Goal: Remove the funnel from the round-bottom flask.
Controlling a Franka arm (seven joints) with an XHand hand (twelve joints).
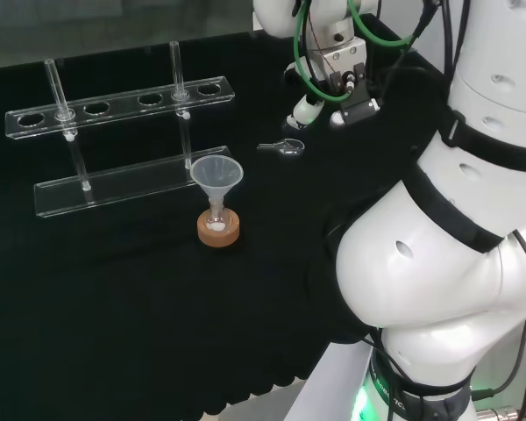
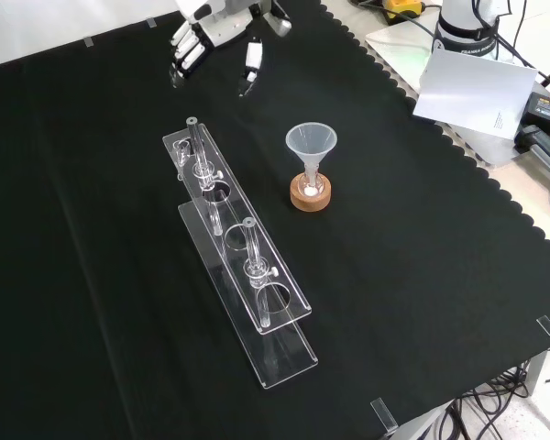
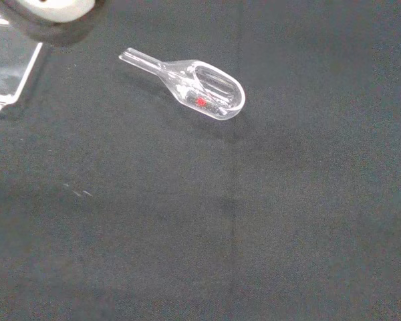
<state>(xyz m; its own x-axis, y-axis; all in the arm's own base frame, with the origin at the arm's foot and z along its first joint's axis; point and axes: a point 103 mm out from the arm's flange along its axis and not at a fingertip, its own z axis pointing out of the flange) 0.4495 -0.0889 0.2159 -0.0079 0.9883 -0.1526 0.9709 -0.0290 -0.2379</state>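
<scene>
funnel (image 2: 311,144) sitting in the round-bottom flask (image 2: 311,186) on its cork ring (image 2: 310,196), hand (image 2: 191,48) well apart, fingers relaxed, holding nothing, 1 clear scoop (image 3: 199,89) below it

The funnel (image 2: 311,147) sits in the flask (image 2: 311,186); the robot hand (image 2: 194,41) hangs well apart.

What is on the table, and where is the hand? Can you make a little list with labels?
funnel: clear, upright in the flask
flask: small, on a cork ring, something white at its bottom
rack: clear, long, with two tubes standing in it
scoop: small, clear, lying on the cloth
hand: at the top of the front view, apart from the funnel, holding nothing, fingers relaxed
task: not yet done, funnel in the flask
</scene>
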